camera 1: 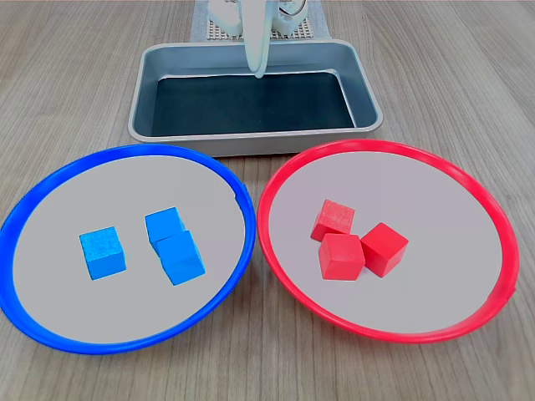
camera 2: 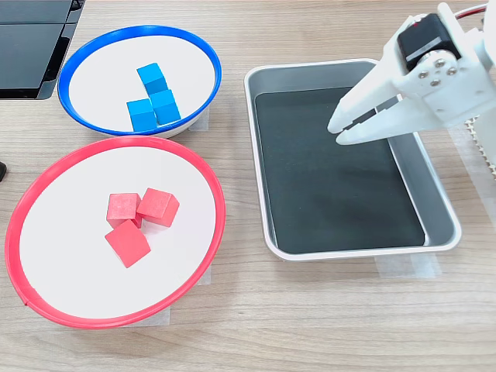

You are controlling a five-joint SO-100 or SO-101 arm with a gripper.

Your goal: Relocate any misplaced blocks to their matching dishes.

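Gripper [camera 2: 338,130], white plastic, hangs over the silver tray [camera 2: 442,232] w/ jaws nearly together, tips just apart, nothing between them. In the first exterior view only its pale tapered tip [camera 1: 257,58] shows, pointing down above the tray's far side. Tray is rectangular metal, rounded corners, raised shiny walls, flat dark matte bottom; holds no cubes.

All cubes sit well apart from the gripper, on the two plates beside the tray. Blue-rimmed plate [camera 1: 33,209]: round, shallow, pale grey centre, glossy rim. On it, three blue cubes [camera 1: 175,244], small, matte, sharp-edged; two touch each other, third sits just beside them toward the first exterior view's left. Red-rimmed plate [camera 1: 493,225]: same shape and finish, next to the blue one, rims close. On it, three red cubes [camera 1: 341,256], matte, clustered tight and touching near the centre.

In the second exterior view the blue plate lies top left, red plate below it, tray to their right. Tabletop [camera 1: 75,75] is light wood-grain laminate. Dark flat object [camera 2: 31,46] at the second exterior view's top-left corner, can't tell what.
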